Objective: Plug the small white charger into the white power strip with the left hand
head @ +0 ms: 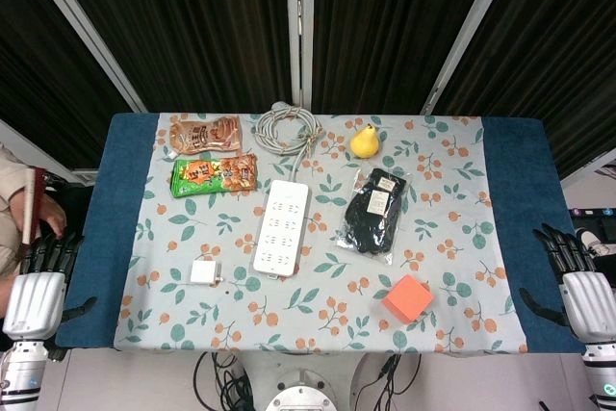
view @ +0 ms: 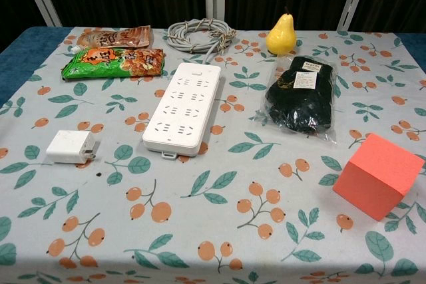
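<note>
The small white charger (head: 203, 272) (view: 69, 147) lies on the floral tablecloth, its prongs pointing toward the white power strip (head: 281, 226) (view: 184, 109) just to its right. The strip lies lengthwise in the middle of the table, its grey cable coiled (head: 287, 128) (view: 198, 34) at the far end. My left hand (head: 43, 281) hangs off the table's left edge, fingers apart, holding nothing, well left of the charger. My right hand (head: 577, 281) hangs off the right edge, also with fingers spread and nothing in it. Neither hand shows in the chest view.
Two snack packets (head: 212, 159) (view: 113, 62) lie at the far left, a yellow pear (head: 365, 141) (view: 281, 34) at the back, a bagged black item (head: 374, 211) (view: 300, 98) right of the strip, and an orange block (head: 407, 297) (view: 379, 175) at front right.
</note>
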Available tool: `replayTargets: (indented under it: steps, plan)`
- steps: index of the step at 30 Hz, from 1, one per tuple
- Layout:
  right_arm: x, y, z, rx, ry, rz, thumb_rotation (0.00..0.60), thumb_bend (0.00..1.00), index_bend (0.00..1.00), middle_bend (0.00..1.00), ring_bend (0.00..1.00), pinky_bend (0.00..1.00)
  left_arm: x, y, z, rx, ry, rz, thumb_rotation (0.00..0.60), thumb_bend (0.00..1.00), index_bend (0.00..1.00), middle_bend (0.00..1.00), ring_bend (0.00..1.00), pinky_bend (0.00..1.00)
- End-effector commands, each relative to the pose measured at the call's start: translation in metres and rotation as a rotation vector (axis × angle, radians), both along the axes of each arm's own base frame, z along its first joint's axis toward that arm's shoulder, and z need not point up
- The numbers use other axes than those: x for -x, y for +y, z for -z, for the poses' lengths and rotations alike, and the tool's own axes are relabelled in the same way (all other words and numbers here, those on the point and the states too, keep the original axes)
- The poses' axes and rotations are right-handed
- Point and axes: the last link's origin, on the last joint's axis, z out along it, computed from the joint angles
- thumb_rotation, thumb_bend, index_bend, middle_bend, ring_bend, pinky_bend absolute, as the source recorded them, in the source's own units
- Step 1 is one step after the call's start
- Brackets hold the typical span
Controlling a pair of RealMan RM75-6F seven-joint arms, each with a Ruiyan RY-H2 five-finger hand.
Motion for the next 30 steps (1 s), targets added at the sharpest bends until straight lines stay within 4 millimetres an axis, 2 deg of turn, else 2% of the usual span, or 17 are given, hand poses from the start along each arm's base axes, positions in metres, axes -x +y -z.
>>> replayTargets:
  steps: [1, 11, 16, 23, 30]
  plan:
    - [-0.003, -0.002, 0.0, 0.002, 0.003, -0.003, 0.6, 0.21, 0.0, 0.0, 0.0, 0.0, 0.001, 0.002, 0.0, -0.002, -0.004, -0.003, 0.6, 0.07, 0.12, 0.07, 0.0, 0.0]
    - [-0.01, -0.007, -0.003, 0.008, 0.014, -0.026, 0.6, 0.21, 0.0, 0.0, 0.0, 0.0, -0.001, 0.005, 0.003, 0.018, -0.001, 0.021, 0.6, 0.07, 0.12, 0.07, 0.0, 0.0]
    - [-0.015, -0.01, -0.007, 0.019, 0.024, -0.044, 0.6, 0.21, 0.0, 0.0, 0.0, 0.0, -0.01, 0.014, 0.013, 0.074, -0.005, 0.072, 0.6, 0.07, 0.12, 0.07, 0.0, 0.0]
    - [-0.02, -0.016, -0.008, 0.009, 0.033, -0.066, 0.6, 0.2, 0.0, 0.0, 0.0, 0.0, -0.03, 0.038, 0.049, 0.22, -0.021, 0.177, 0.6, 0.07, 0.15, 0.09, 0.0, 0.0]
    - [-0.019, -0.02, -0.006, -0.001, 0.03, -0.061, 0.6, 0.2, 0.0, 0.0, 0.0, 0.0, -0.041, 0.048, 0.088, 0.341, -0.023, 0.237, 0.6, 0.07, 0.25, 0.17, 0.03, 0.0]
